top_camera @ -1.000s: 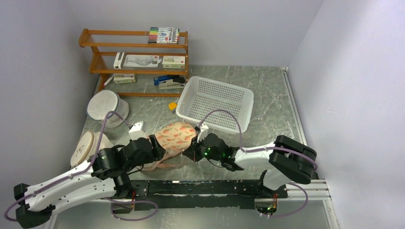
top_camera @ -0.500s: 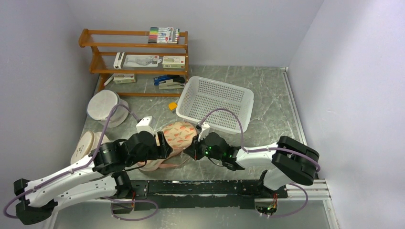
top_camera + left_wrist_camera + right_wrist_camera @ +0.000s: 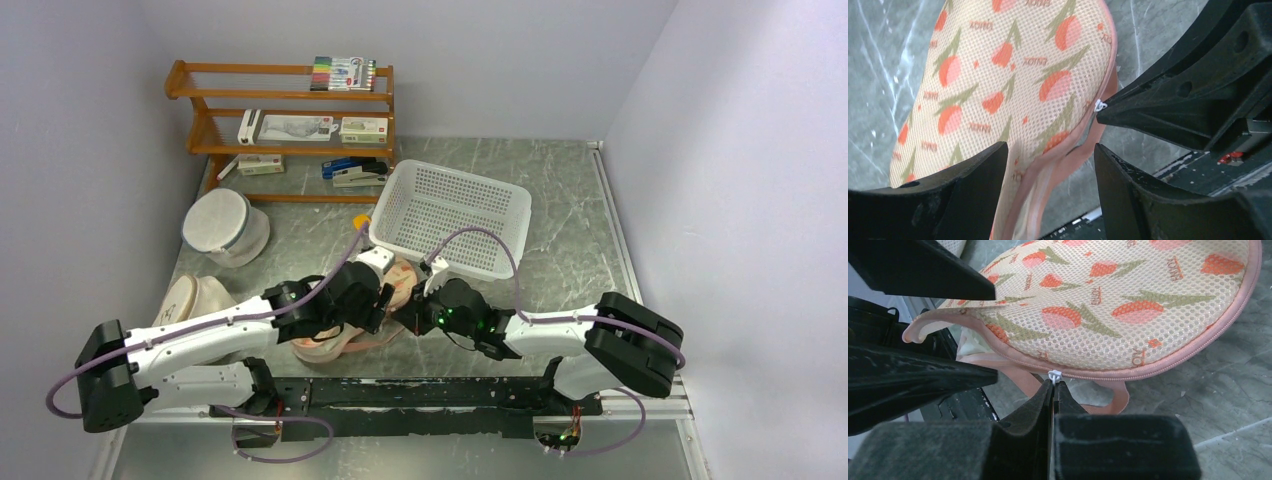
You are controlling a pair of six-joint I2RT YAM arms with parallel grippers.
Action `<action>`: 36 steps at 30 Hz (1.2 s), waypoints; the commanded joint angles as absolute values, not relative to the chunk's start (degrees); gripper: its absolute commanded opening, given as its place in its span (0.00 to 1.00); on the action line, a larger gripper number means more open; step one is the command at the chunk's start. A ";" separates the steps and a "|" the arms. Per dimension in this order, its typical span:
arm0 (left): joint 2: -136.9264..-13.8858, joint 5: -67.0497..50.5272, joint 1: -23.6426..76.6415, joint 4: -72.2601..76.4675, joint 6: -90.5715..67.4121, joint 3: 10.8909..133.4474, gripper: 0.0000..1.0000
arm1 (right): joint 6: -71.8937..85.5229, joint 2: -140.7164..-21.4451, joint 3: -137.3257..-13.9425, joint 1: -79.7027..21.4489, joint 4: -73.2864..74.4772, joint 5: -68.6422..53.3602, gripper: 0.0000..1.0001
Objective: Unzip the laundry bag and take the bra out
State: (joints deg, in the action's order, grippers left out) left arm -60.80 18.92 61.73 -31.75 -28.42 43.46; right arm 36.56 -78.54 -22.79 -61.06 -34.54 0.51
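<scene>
The right claw (image 3: pixel 1054 385) is pinched shut, its two black fingertips pressed together on the small white zip pull (image 3: pixel 1054 374) at the pink-edged rim of the laundry bag (image 3: pixel 1128 305). In the left wrist view the same claw comes in from the right edge of the frame as a black wedge, its tip touching the zip pull (image 3: pixel 1101 105).

The left claw (image 3: pixel 1048 160) stands wide open. Its fingers (image 3: pixel 973 172) straddle the bag's (image 3: pixel 1013 75) rim near the bottom of the frame, one over the floral top and the other outside the pink edge. Whether they touch the fabric I cannot tell.

To the left of the pull in the right wrist view, the zip edging is parted and curls upward. Something pale shows in the gap; it may be the bra or only lining.

From above, the left arm (image 3: pixel 200 340) reaches from the lower left across the near edge of the table (image 3: pixel 570 200), with its wrist bent over the bag (image 3: pixel 402 282). The right arm (image 3: pixel 560 330) stretches leftward from the lower right, low and nearly level. The two claws meet at the middle of the frame, just below the white basket (image 3: pixel 450 205), with the bag lying flat beneath them.
</scene>
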 commanded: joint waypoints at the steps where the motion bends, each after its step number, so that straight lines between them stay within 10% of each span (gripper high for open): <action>1: -62.07 15.06 61.87 -21.01 -17.86 40.70 0.73 | 36.04 -77.84 -22.30 -60.67 -35.88 0.92 0.00; 12: -69.73 17.88 61.89 -16.92 -27.54 37.31 0.58 | 36.56 -78.61 -22.40 -60.66 -36.55 -0.40 0.00; 23: -69.54 24.41 61.87 -24.85 -35.17 38.71 0.07 | 42.00 -77.15 -20.12 -58.18 -30.14 8.39 0.00; 36: -66.37 26.86 61.79 -29.99 -44.15 35.46 0.07 | 39.35 -64.88 -12.55 -51.51 -23.35 6.37 0.00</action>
